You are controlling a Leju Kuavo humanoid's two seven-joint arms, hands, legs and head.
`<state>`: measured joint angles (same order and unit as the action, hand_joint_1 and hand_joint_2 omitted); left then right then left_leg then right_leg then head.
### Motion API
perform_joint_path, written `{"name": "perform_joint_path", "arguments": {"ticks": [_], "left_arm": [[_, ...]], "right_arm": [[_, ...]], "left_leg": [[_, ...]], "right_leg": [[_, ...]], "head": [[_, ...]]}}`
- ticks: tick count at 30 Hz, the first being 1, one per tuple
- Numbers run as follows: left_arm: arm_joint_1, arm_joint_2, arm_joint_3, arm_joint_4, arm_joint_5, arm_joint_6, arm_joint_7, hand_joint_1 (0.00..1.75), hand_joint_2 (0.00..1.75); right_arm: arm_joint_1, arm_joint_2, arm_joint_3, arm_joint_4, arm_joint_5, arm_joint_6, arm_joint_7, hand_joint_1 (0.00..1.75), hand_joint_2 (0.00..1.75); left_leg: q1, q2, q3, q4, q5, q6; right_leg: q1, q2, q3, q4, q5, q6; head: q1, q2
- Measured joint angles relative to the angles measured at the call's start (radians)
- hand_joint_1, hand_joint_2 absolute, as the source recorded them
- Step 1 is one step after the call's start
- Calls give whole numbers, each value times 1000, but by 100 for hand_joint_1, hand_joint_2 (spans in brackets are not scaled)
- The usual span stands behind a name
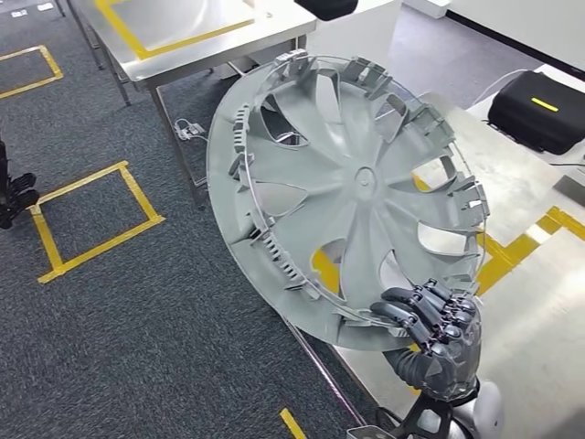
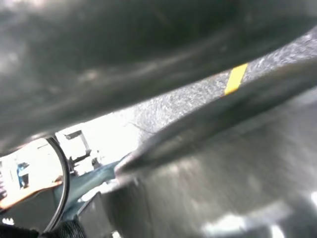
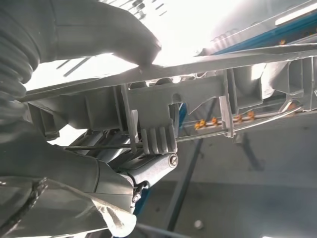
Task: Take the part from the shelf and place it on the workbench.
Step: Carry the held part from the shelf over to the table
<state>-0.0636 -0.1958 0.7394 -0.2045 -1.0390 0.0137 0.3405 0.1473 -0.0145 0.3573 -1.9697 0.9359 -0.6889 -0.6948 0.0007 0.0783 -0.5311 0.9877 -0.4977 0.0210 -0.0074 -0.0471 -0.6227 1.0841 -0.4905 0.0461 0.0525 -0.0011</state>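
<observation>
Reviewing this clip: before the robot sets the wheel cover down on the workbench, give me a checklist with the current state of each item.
1. Right hand grips the wheel cover at its lower rim: ok.
2. Cover is over the workbench: partly; its left portion overhangs the floor: not ok.
3. Cover level for placing: tilted: not ok.
4. Black case apart from the cover: ok.
5. Surface beneath the cover free: cannot tell, hidden.
6. Left hand state: cannot tell, view blurred.
</observation>
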Motion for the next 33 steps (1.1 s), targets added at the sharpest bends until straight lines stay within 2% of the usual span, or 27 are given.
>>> {"name": "perform_joint_path", "arguments": {"ticks": [1, 2, 4, 5, 7, 9, 10, 11, 12, 13, 14, 15, 17, 18, 19, 20, 22, 24, 25, 26, 27, 28, 29, 30, 31, 32, 33], "left_arm": [[0, 0, 1, 0, 1, 0, 0, 0, 0], [-1, 0, 2, 0, 1, 0, 1, 0, 0], [-2, 0, 3, 0, 2, 1, 1, 0, 0], [-4, 0, 3, 0, 2, 1, 2, 0, 0], [-6, 0, 4, 0, 2, 2, 3, 0, 0], [-5, 0, 5, 0, 3, 2, 5, 0, 0], [-3, 0, 7, 0, 3, 2, 6, 0, 0], [-2, 1, 9, 0, 3, 2, 6, 0, 0], [0, 1, 10, 0, 3, 2, 7, 0, 0], [1, 1, 11, 0, 3, 2, 7, 0, 0], [1, 2, 12, 0, 3, 2, 7, 0, 0], [0, 2, 12, 0, 3, 2, 7, 0, 0], [0, 2, 12, 0, 3, 2, 7, 0, 0], [-1, 2, 12, 0, 3, 2, 7, 0, 0], [-1, 2, 12, 0, 3, 2, 8, 0, 0], [-1, 1, 12, 0, 3, 2, 8, 0, 0], [-3, 0, 13, 0, 3, 2, 8, 0, 0], [-1, -2, 13, 0, 2, 2, 8, 0, 0], [1, -2, 13, 0, 2, 2, 9, 0, 0], [2, -1, 13, 0, 2, 2, 9, 0, 0], [2, -1, 13, 0, 2, 2, 9, 0, 0], [2, -1, 13, 0, 3, 2, 9, 0, 0], [1, -2, 13, 0, 3, 2, 9, 0, 0], [0, -2, 13, 0, 3, 2, 9, 0, 0], [0, -3, 13, 0, 3, 2, 9, 0, 0], [-1, -3, 13, 0, 3, 2, 9, 0, 0], [-1, -3, 13, 0, 3, 2, 9, 0, 0]], "right_arm": [[-2, 0, 0, 0, -1, 0, 0, 175, 175], [-3, -1, 0, 0, -2, 0, 0, 175, 175], [-4, -1, 0, 0, -4, 0, 1, 175, 175], [-3, -1, 0, 0, -4, 0, 1, 175, 175], [-5, -2, 0, 0, -4, 0, 3, 175, 175], [-9, -2, 1, 1, -5, 0, 4, 175, 175], [-11, -2, 1, 1, -5, 0, 5, 175, 175], [-12, -2, 1, 2, -5, 0, 6, 175, 175], [-12, -2, 2, 3, -5, 0, 8, 175, 175], [-12, -2, 2, 3, -5, 0, 9, 175, 175], [-12, -2, 2, 3, -5, 0, 9, 175, 175], [-12, -2, 3, 3, -5, 0, 10, 175, 175], [-15, -2, 4, 3, -5, 0, 10, 175, 175], [-16, -2, 4, 3, -5, 0, 10, 175, 175], [-17, -2, 5, 3, -5, 0, 10, 175, 175], [-17, -2, 5, 3, -4, 0, 11, 175, 175], [-22, -4, 7, 3, -3, 0, 12, 175, 175], [-29, -6, 11, 4, -2, 0, 14, 175, 175], [-30, -7, 13, 5, -1, 0, 14, 175, 175], [-30, -8, 15, 6, -1, 0, 15, 175, 175], [-30, -9, 16, 7, 0, 0, 16, 175, 175], [-30, -10, 17, 8, 0, 0, 17, 175, 175], [-30, -11, 18, 9, 0, 0, 17, 175, 175], [-31, -11, 18, 10, 0, 0, 17, 175, 175], [-32, -12, 19, 10, 0, 0, 18, 175, 175], [-34, -12, 19, 10, 0, 0, 18, 175, 175], [-36, -12, 19, 11, 0, 0, 18, 175, 175]], "left_leg": [[-3, 9, 3, 2, -3, -4], [-6, 18, 5, 3, -6, -8], [-9, 37, 9, 5, -10, -14], [-7, 36, 11, 9, -15, -19], [-1, -4, -6, 58, -52, -29], [1, -55, -64, 184, -114, -33], [2, -64, -97, 250, -138, -33], [1, -68, -120, 292, -144, -32], [1, -71, -127, 297, -130, -30], [1, -75, -118, 266, -101, -26], [2, -88, -92, 201, -59, -22], [4, -117, -64, 131, -28, -17], [6, -161, -26, 38, 3, -14], [5, -169, -22, 27, 2, -13], [4, -158, -22, 24, 5, -11], [4, -146, -21, 19, 8, -6], [7, -118, -20, 10, 15, 5], [7, -88, -21, 7, 17, 11], [6, -72, -22, 7, 16, 12], [6, -57, -22, 7, 15, 12], [6, -41, -21, 7, 14, 12], [6, -28, -21, 7, 13, 11], [6, -15, -19, 7, 11, 9], [5, -4, -16, 8, 9, 5], [2, 5, -14, 9, 6, 1], [0, 14, -12, 10, 4, -4], [-3, 24, -10, 10, 3, -9]], "right_leg": [[2, -16, 29, -50, 13, -6], [5, -25, 43, -76, 16, -12], [6, -6, 43, -79, 16, -26], [5, 5, 43, -80, 17, -31], [1, 27, 45, -83, 20, -43], [0, 49, 44, -83, 22, -50], [1, 63, 44, -83, 23, -52], [2, 77, 44, -82, 23, -53], [3, 92, 44, -81, 23, -53], [4, 107, 44, -80, 23, -53], [4, 121, 44, -78, 24, -53], [5, 133, 43, -76, 24, -51], [3, 158, 36, -73, 27, -43], [1, 169, 32, -73, 29, -36], [-2, 180, 27, -76, 33, -29], [-3, 180, 22, -75, 34, -23], [0, 132, -2, -40, 9, -13], [0, 71, -54, 73, -54, -6], [-2, 60, -84, 140, -84, -3], [-4, 56, -105, 189, -99, 0], [-5, 52, -109, 203, -97, 3], [-7, 47, -92, 175, -76, 4], [-8, 34, -55, 110, -43, 5], [-5, 9, -11, 33, -19, 4], [-3, -10, 25, -30, -1, -1], [0, -23, 48, -71, 6, -7], [4, -26, 55, -85, 4, -14]], "head": [[-1, 0], [-2, 0], [-3, 0], [-3, 0], [-7, 0], [-12, 0], [-12, 0], [-12, 0], [-12, 0], [-12, 0], [-12, 0], [-12, 0], [-12, 0], [-11, 0], [-11, 0], [-11, 0], [-6, 0], [-1, 0], [-1, 0], [-1, 0], [-1, 0], [-1, 0], [-1, 0], [-1, 0], [-1, 0], [-2, 0], [-3, 0]]}}
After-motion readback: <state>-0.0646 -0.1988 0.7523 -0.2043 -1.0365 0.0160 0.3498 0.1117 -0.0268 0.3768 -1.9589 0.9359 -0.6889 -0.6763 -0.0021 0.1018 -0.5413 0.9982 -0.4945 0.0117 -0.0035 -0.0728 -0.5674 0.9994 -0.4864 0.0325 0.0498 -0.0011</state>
